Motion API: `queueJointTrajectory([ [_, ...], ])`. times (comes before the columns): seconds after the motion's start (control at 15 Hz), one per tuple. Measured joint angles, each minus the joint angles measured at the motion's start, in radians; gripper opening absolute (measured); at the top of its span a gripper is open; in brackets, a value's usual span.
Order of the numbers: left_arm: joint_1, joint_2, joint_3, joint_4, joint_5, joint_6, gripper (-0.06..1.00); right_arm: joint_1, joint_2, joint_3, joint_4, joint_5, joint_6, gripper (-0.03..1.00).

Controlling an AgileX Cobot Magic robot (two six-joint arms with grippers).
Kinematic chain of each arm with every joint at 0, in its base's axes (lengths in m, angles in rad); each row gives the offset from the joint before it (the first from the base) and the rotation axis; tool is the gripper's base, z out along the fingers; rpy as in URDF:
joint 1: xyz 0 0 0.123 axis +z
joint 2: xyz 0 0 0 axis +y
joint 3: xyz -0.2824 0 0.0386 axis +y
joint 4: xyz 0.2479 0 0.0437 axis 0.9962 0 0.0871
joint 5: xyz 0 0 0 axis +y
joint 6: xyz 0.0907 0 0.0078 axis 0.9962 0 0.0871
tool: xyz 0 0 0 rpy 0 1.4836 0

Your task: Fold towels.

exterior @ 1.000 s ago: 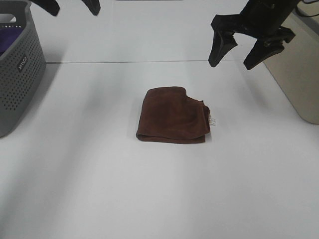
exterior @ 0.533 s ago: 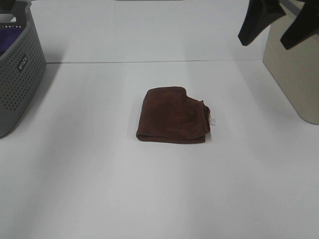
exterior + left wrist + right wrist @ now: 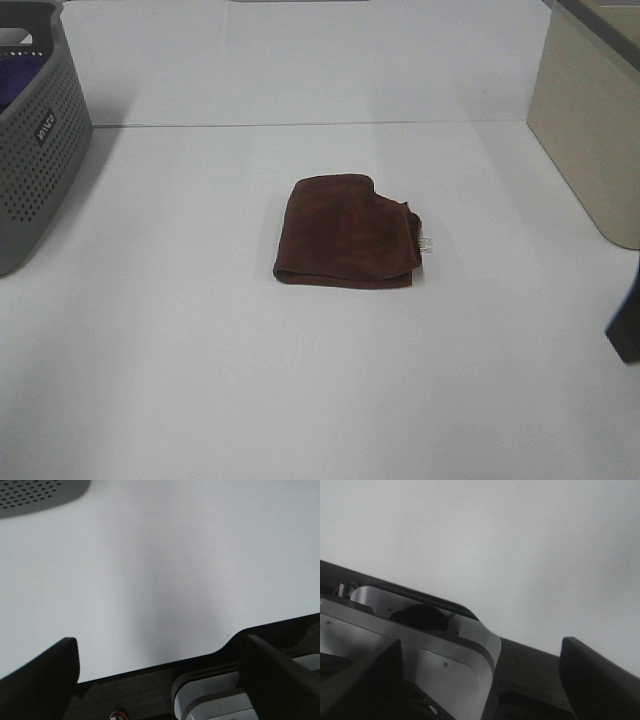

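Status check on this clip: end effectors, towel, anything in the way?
Left end effector open, empty. Right end effector open, empty. Brown towel lies folded mid-table, untouched. Grey basket and beige bin stand off to the sides; nothing blocks the towel.

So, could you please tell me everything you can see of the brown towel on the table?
The towel is a dark reddish-brown terry cloth, soft and matte, lying flat near the middle of the white table. It is folded into a rough square, layers stacked, with a rounded fold along its near edge and an uneven, notched far-right corner. A small white tag sticks out at its right edge. Only the table touches it; no pincer is near it.
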Motion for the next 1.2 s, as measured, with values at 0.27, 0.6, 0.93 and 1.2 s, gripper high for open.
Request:
queueJointTrajectory([
  [0.27,0.000,-0.258,0.199,0.000,-0.047,0.020,0.82,0.000,-0.259,0.212,-0.051,-0.022,0.000,0.81],
  [0.6,0.000,-0.349,0.309,-0.027,-0.149,0.164,0.82,0.000,-0.532,0.305,-0.075,-0.094,0.000,0.81],
  [0.93,0.000,-0.349,0.310,-0.059,-0.151,0.249,0.82,0.000,-0.572,0.305,-0.085,-0.098,-0.001,0.81],
  [1.2,0.000,-0.349,0.311,-0.076,-0.150,0.258,0.82,0.000,-0.572,0.305,-0.085,-0.098,-0.001,0.81],
])
